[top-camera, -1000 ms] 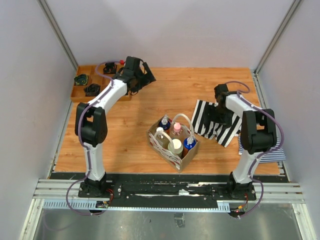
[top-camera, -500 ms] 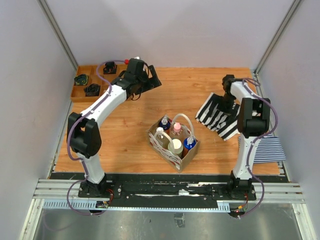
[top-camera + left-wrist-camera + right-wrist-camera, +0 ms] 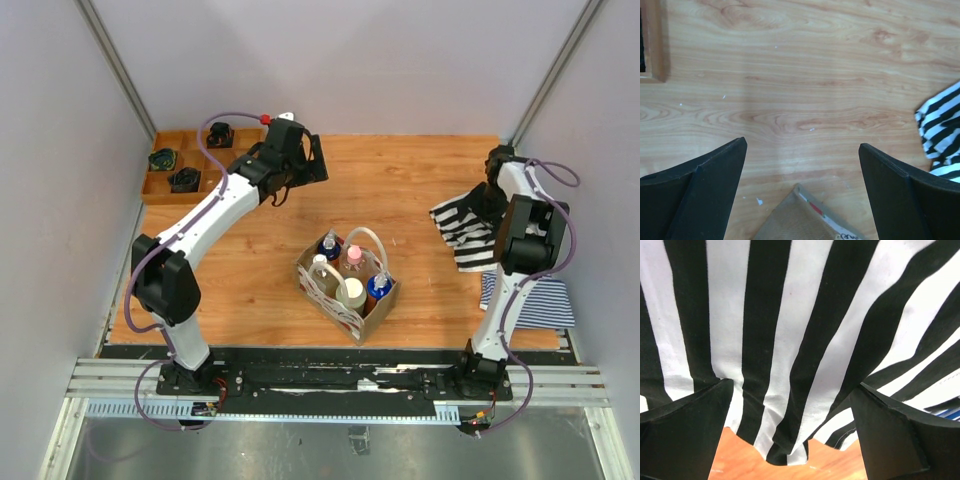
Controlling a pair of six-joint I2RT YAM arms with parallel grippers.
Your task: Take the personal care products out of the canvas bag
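The canvas bag (image 3: 340,305) stands upright near the table's middle, handles up. It holds the personal care products: two amber bottles with blue caps (image 3: 329,243), a clear bottle with a pink cap (image 3: 353,257), a white bottle (image 3: 319,265) and a cream-lidded jar (image 3: 351,292). My left gripper (image 3: 308,166) is open and empty, high over bare table, behind and slightly left of the bag. In the left wrist view (image 3: 802,143) only a bag corner (image 3: 800,220) shows below the fingers. My right gripper (image 3: 488,193) is open at the far right, and a black-and-white striped cloth (image 3: 790,340) fills its view between the fingers (image 3: 690,425).
A wooden compartment tray (image 3: 160,185) with black coiled items sits at the far left; its corner shows in the left wrist view (image 3: 654,45). The bunched striped cloth (image 3: 465,225) lies at the right, and a thin-striped cloth (image 3: 530,300) lies at the right edge.
My left arm has swung right, away from the tray. My right arm has moved to the far right, and the black-and-white striped cloth has shifted right with it and bunched up.
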